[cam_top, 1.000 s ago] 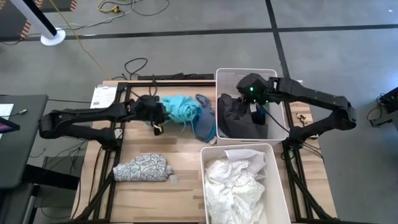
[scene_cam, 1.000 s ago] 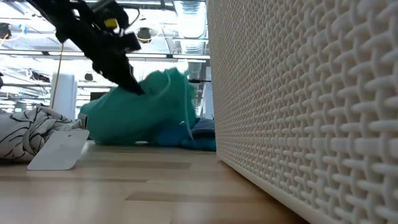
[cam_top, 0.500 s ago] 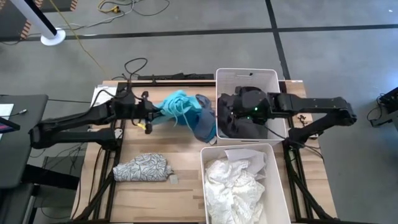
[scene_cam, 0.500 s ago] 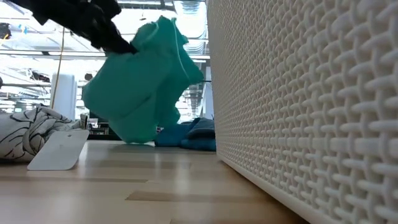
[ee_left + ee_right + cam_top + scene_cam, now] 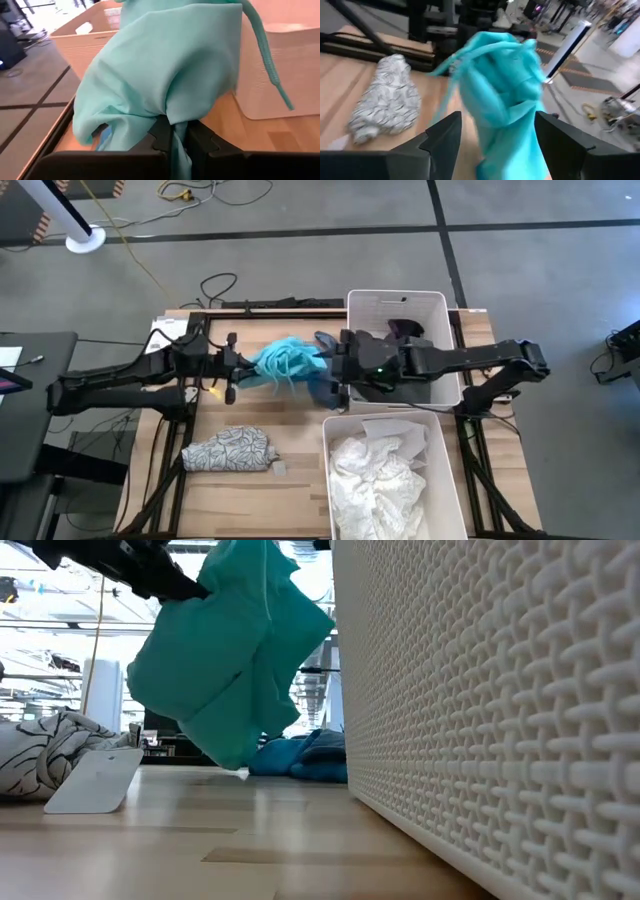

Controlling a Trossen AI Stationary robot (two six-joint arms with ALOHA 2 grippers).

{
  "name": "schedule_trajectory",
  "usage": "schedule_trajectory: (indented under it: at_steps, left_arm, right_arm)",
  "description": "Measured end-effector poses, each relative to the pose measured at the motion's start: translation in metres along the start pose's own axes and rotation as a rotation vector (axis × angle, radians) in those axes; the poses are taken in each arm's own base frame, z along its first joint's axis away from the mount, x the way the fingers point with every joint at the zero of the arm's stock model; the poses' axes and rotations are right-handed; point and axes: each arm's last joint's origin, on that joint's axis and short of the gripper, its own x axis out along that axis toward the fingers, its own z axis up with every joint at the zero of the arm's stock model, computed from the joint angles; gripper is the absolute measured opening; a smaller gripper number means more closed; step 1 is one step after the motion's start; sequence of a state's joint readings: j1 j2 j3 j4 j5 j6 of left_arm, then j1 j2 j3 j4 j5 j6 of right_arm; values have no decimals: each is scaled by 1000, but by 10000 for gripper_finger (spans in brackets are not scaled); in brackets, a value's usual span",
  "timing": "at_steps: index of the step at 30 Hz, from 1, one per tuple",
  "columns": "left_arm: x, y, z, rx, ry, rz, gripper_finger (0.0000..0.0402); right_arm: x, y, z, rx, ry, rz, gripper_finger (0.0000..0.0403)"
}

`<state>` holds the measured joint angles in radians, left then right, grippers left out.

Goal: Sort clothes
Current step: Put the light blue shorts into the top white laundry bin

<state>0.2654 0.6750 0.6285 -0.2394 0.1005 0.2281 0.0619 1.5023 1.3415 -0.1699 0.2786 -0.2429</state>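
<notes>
A teal garment (image 5: 285, 362) hangs in the air between my two grippers; it also shows in the low view (image 5: 230, 660). My left gripper (image 5: 232, 370) is shut on it at its left side. My right gripper (image 5: 338, 370) reaches from the table's right, over the far bin, and is open (image 5: 497, 127), with the teal garment (image 5: 505, 90) between and just beyond its fingers. A grey-blue garment (image 5: 325, 385) lies on the table below. A white garment with dark leaf print (image 5: 230, 450) lies near the front left. My left gripper pinches a bunched fold of the teal garment (image 5: 176, 117) between its two fingers (image 5: 162, 137), coming about level from the table's left. The garment hangs below and beyond the fingers, slack, clear of the table (image 5: 240, 768). My right gripper: I cannot tell whether its open fingers touch the teal garment.
A white bin (image 5: 400, 302) with dark clothes stands at the far right. A second white bin (image 5: 330, 470) with white clothes stands at the near right; its woven wall (image 5: 480, 720) fills the low view's right. A white tag (image 5: 95, 780) lies on the table.
My left gripper has risen and drawn slightly toward the table's left, lifting the teal garment off the table; it now hangs clear, and the grey-blue garment stays on the table. My right gripper has left the far bin and gone toward the table's left, up to the teal garment.
</notes>
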Motion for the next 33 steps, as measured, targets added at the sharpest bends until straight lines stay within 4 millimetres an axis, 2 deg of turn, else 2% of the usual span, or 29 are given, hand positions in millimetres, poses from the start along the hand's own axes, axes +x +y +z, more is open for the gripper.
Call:
schedule_trajectory:
  at_steps: [4, 9, 15, 27, 33]
  left_arm:
    - [0, -6, 0, 14, 11, -10, 16]
    - [0, -9, 0, 33, 20, -13, 16]
    - [0, -11, 0, 40, 26, 1, 16]
    - [0, -23, 2, 76, 11, -73, 16]
    - [-1, -29, 3, 100, 1, -115, 16]
  right_arm:
    - [12, -4, 2, -9, -7, -28, 292]
    - [27, -3, 10, 22, -8, -28, 350]
    - [56, 6, 12, 50, 42, 91, 397]
    - [105, 16, 12, -14, 93, 114, 391]
    - [124, 21, 0, -34, 196, 135, 348]
